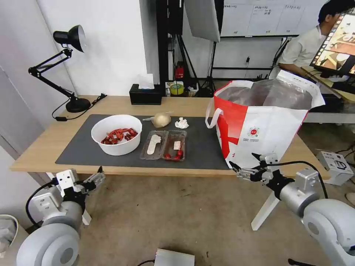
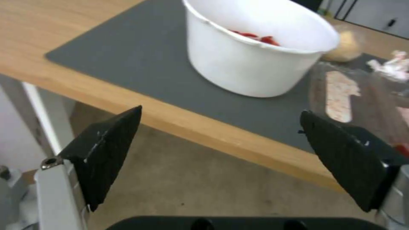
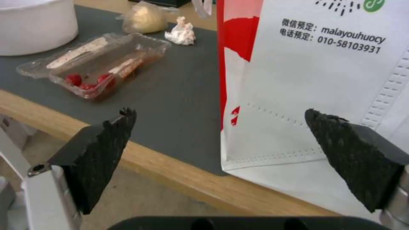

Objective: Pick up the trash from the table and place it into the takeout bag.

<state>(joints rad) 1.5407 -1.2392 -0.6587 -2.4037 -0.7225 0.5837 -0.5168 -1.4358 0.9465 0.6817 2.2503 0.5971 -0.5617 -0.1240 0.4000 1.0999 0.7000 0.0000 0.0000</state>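
While both hands (image 1: 99,177) (image 1: 236,168) hang open below table (image 1: 37,147), trash untouched

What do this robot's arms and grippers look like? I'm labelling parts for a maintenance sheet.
Both arms are smooth silver-grey cylinders with rounded, bulbous joints and black wrist sections, each trailed by a looping black cable. The left gripper and right gripper carry small silver-and-black metal hardware. Seen close, the left fingers are matte black wedge-shaped pads on silver brackets with a visible screw; the right fingers have a rougher, textured black surface.
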